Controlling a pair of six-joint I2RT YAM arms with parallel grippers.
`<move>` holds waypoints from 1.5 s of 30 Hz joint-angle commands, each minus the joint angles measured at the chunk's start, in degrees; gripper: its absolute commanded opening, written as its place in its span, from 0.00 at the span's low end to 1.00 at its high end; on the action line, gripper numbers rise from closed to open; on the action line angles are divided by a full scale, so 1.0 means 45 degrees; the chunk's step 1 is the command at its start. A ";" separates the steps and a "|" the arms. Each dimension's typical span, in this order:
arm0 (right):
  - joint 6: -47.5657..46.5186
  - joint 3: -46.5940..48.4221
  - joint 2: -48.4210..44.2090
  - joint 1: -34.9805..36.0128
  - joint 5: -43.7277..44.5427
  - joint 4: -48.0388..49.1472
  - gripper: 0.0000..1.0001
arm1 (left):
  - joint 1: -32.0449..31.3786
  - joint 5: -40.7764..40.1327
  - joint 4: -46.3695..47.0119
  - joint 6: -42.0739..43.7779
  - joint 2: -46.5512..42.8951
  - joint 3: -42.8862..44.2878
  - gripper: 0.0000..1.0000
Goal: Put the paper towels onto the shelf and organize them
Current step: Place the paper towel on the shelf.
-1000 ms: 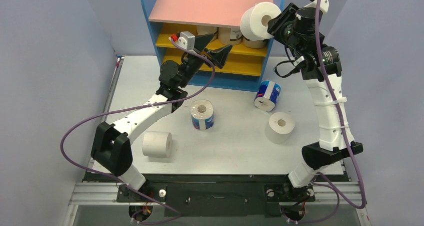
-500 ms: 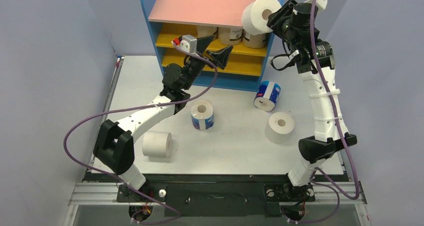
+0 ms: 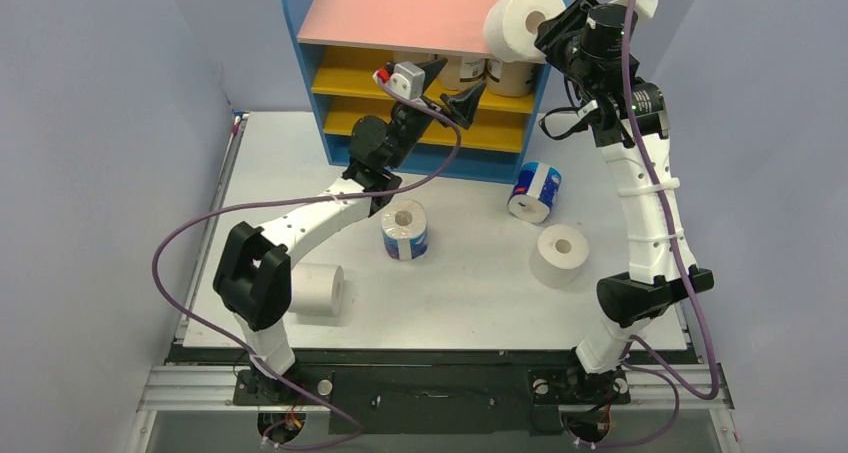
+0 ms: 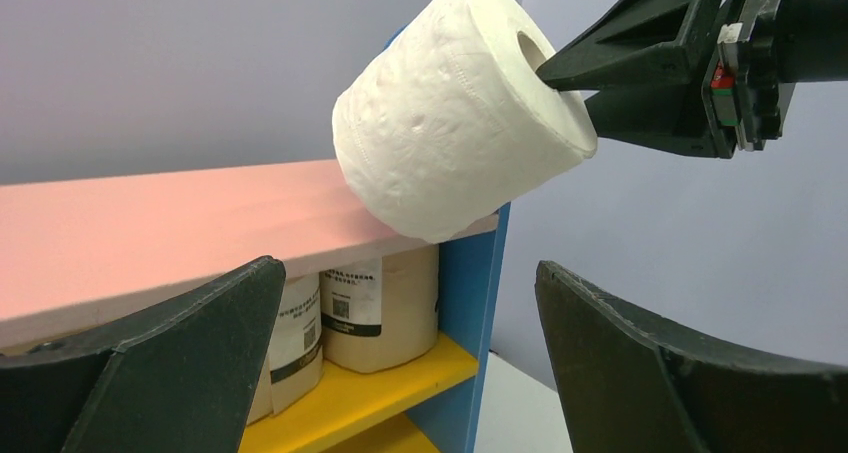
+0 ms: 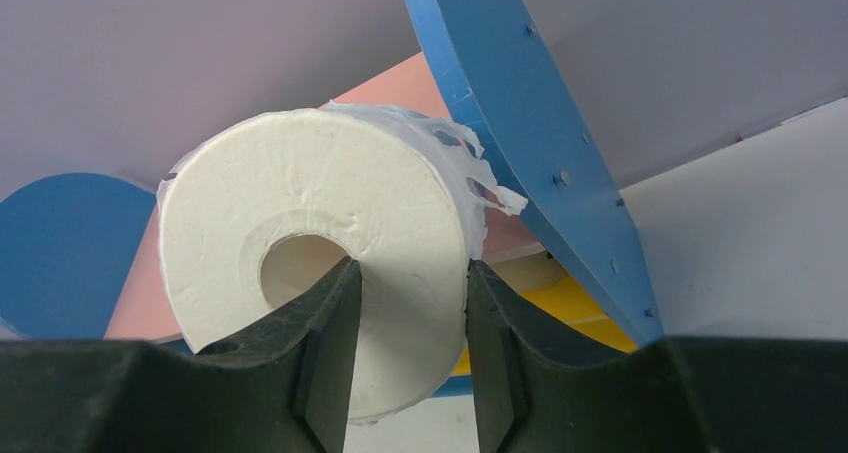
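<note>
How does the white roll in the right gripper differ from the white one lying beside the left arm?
The held white roll is up at the right end of the shelf's pink top board; the lying white roll rests on its side on the table. The right gripper pinches the held roll through its core; nothing touches the lying one. Both are plain white.

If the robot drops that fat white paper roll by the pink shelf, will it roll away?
Probably, if it lands on its curved side; the white paper roll is a cylinder. It looks soft, its surface dimpled, and likely light: the right gripper pinches just one wall.
</note>
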 commanded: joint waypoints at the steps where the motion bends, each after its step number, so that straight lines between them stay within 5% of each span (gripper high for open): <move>1: 0.0267 0.0327 -0.0133 -0.0184 0.0334 0.1512 0.19 | -0.0275 -0.0074 0.0415 0.1094 0.0640 0.1465 0.96; 13: 0.0216 0.0047 -0.0138 -0.0270 0.0171 0.1464 0.22 | -0.0882 -0.0167 -0.0104 0.2983 0.2593 0.4253 0.96; 45: 0.0647 -0.0464 -0.0219 -0.0472 -0.0547 0.1786 0.42 | -0.0981 -0.0600 -0.1129 0.2561 0.5330 0.8416 0.96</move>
